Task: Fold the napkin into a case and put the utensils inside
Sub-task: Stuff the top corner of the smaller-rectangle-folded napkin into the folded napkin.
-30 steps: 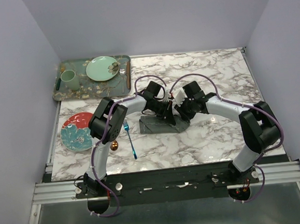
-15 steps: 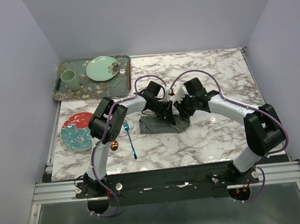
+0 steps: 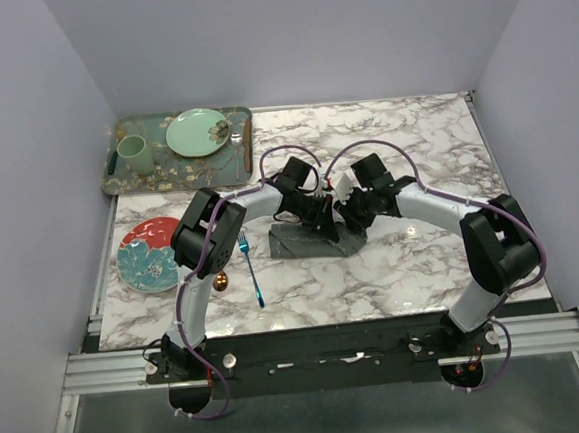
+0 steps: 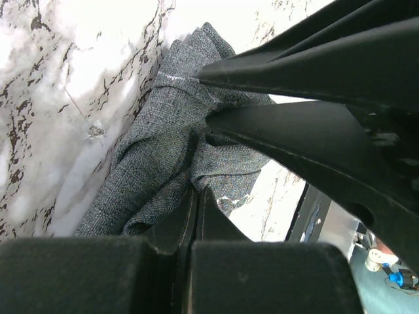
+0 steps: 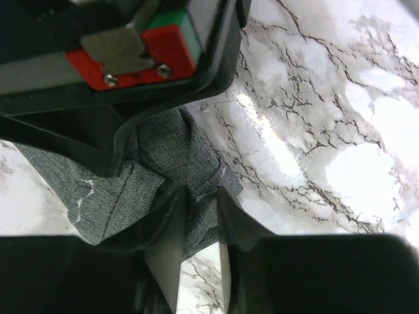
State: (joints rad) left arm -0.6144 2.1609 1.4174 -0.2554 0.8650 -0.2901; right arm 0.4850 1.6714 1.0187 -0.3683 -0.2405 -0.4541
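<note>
The dark grey napkin (image 3: pixel 307 241) lies folded in a strip at the table's middle, with my two grippers meeting over its right end. My left gripper (image 3: pixel 326 220) (image 4: pixel 196 191) is shut, and a fold of the napkin (image 4: pixel 150 150) is pinched at its tips. My right gripper (image 3: pixel 349 216) (image 5: pixel 201 208) has a thick fold of the napkin (image 5: pixel 171 152) between its fingers. The blue fork (image 3: pixel 251 271) lies left of the strip. Only the copper spoon's (image 3: pixel 221 280) bowl shows under my left arm.
A patterned green tray (image 3: pixel 116 177) at the back left holds a pale green plate (image 3: pixel 198 131), a green cup (image 3: pixel 134 153) and a brown-handled utensil (image 3: pixel 248 145). A red and blue floral plate (image 3: pixel 150 254) sits at the left edge.
My right arm's elbow swung outward and came back, and its wrist shifted slightly at the napkin's right end. The left arm, napkin, fork and spoon stayed put.
</note>
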